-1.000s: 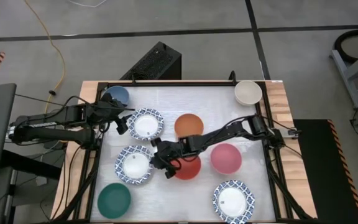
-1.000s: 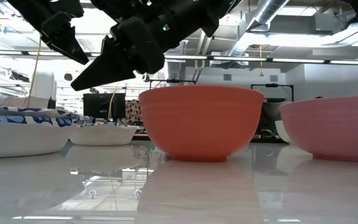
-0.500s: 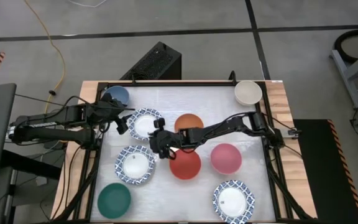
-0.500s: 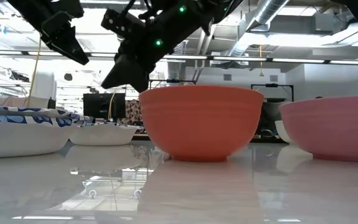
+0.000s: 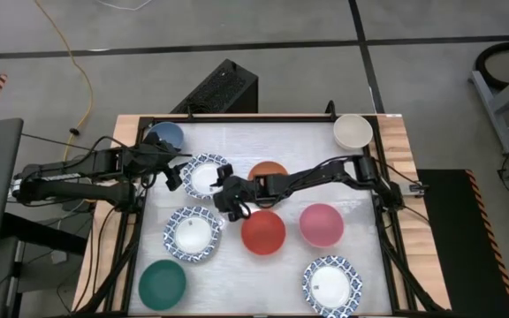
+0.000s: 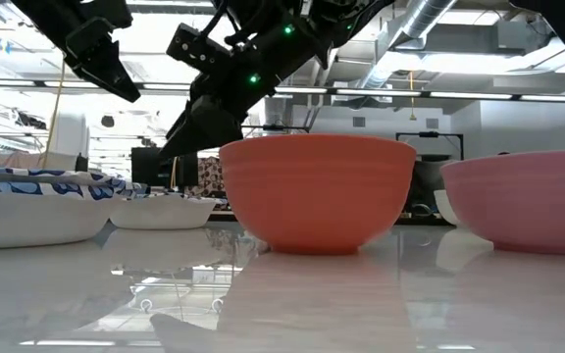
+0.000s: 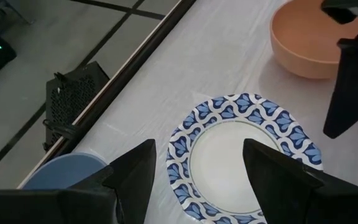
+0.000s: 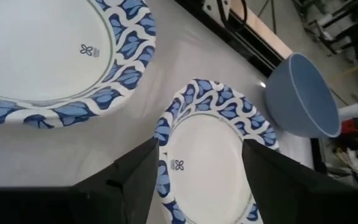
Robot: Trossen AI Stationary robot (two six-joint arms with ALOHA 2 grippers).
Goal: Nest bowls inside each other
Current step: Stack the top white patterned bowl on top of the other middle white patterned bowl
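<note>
Several bowls rest on their bases on the white table. A red bowl (image 5: 263,232) and a pink bowl (image 5: 321,224) sit mid-table, with an orange bowl (image 5: 269,174) behind them. Two blue-patterned bowls (image 5: 207,176) (image 5: 192,234) sit to the left. My right gripper (image 5: 228,196) hangs open above the table between these two and the red bowl, touching nothing; in its wrist view the farther patterned bowl (image 8: 207,155) lies between its fingers. My left gripper (image 5: 177,172) waits open by the far patterned bowl (image 7: 247,155).
A blue bowl (image 5: 164,137) stands at the far left corner and a cream bowl (image 5: 353,132) at the far right. A green bowl (image 5: 163,284) and a third patterned bowl (image 5: 332,285) sit near the front edge. The table's wooden rim (image 5: 396,177) borders the surface.
My right gripper has moved from the red bowl's left rim toward the table's far edge, turned at the wrist, and opened. It now hangs beside the far patterned bowl. The red bowl stays on the table.
</note>
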